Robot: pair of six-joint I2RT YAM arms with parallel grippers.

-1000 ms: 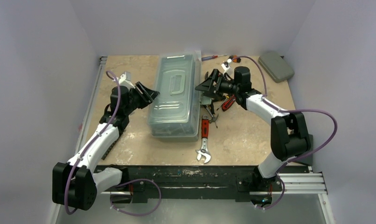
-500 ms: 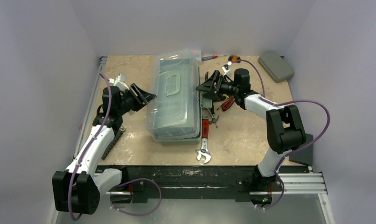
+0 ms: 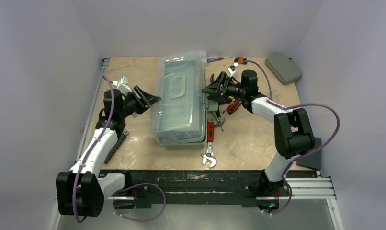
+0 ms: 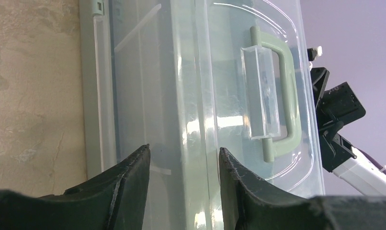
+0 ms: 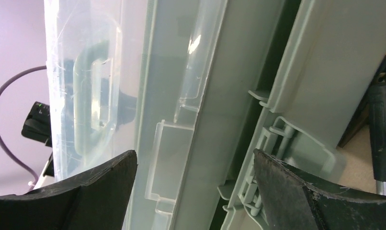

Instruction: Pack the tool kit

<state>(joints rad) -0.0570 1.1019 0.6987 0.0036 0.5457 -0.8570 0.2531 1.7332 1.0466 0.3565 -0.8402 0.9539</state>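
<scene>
The tool kit (image 3: 179, 103) is a long grey-green box with a translucent lid, lying mid-table. The lid sits tilted, and a dark gap shows between the lid rim (image 5: 191, 96) and the base wall (image 5: 325, 52) by the latch (image 5: 277, 139). My left gripper (image 3: 150, 99) (image 4: 184, 153) is at the lid's left edge with its jaws partly apart and only lid surface between them. Beyond it is the green handle (image 4: 283, 96). My right gripper (image 3: 211, 88) (image 5: 195, 158) is wide open, straddling the lid rim and the base edge. Loose hand tools (image 3: 219, 117) lie to the right of the box.
A red-handled wrench (image 3: 209, 143) lies near the box's front right corner. A screwdriver (image 3: 219, 59) lies at the back. The small flat grey case (image 3: 283, 67) sits at the back right corner. A black tool handle (image 5: 382, 129) lies beside the base.
The lid has tilted and its left edge has shifted left. My left arm's wrist has turned a little while its gripper stays at the lid. The right gripper has barely moved.
</scene>
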